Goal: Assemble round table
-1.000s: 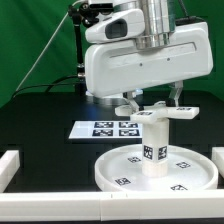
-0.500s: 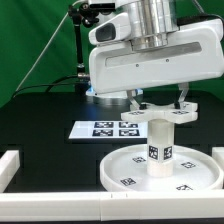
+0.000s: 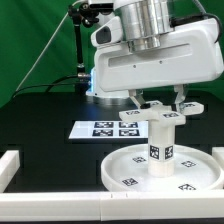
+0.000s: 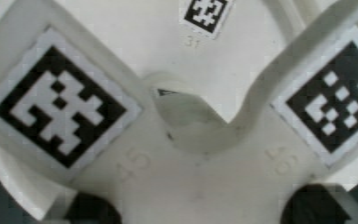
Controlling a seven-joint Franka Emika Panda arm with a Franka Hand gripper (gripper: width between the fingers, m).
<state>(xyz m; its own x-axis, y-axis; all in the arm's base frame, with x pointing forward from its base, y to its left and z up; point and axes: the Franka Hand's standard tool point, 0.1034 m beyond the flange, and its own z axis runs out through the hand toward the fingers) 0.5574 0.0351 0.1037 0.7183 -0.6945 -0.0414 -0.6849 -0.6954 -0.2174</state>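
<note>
The large rimmed round disc lies on the black table at the exterior view's front right. The short thick cylinder leg stands upright in its middle, a tag on its side. The cross-shaped piece sits flat across the top of the leg. My gripper comes down from above, its fingers on either side of the cross, shut on it. In the wrist view the cross-shaped piece fills the picture with two tagged arms, and the gripper shows only dark fingertips.
The marker board lies flat behind the disc toward the exterior view's left. A white rail runs along the table's front and a white block stands at the left edge. A green curtain hangs behind.
My arm has shifted toward the exterior view's right. The cross-shaped piece, the leg and the disc have slid slightly the same way. The marker board has not moved.
</note>
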